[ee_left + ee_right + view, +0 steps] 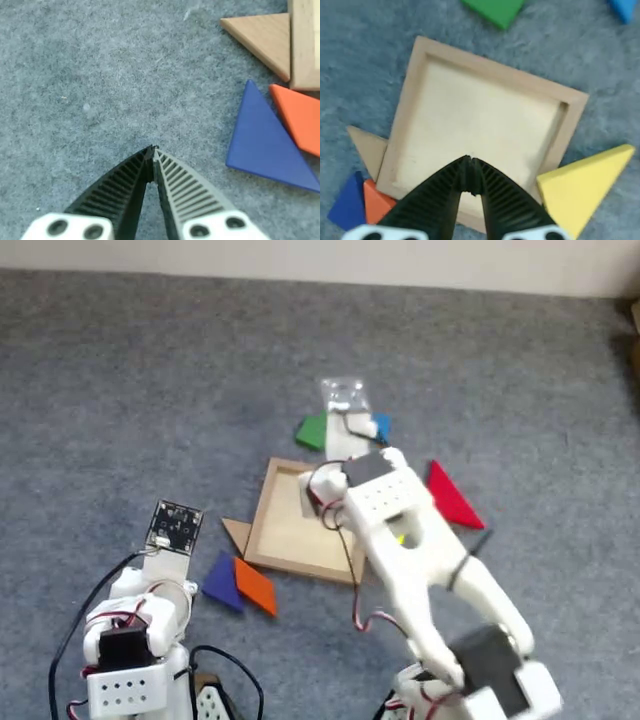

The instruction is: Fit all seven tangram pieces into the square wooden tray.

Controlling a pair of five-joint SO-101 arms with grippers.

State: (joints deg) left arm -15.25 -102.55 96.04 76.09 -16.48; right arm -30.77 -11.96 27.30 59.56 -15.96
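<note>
While the right end effector (471,160) hangs pressed together over the wooden tray (500,72), the left end effector (152,149) hovers pressed together at its 8 o'clock; a blue triangle (265,145) lies near it.

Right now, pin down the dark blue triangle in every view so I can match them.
High view: dark blue triangle lies left of the orange piece, near the wooden tray corner.
Left wrist view: dark blue triangle beside the orange piece.
Right wrist view: dark blue triangle beside the orange piece.
Shared landmark: the orange piece.
</note>
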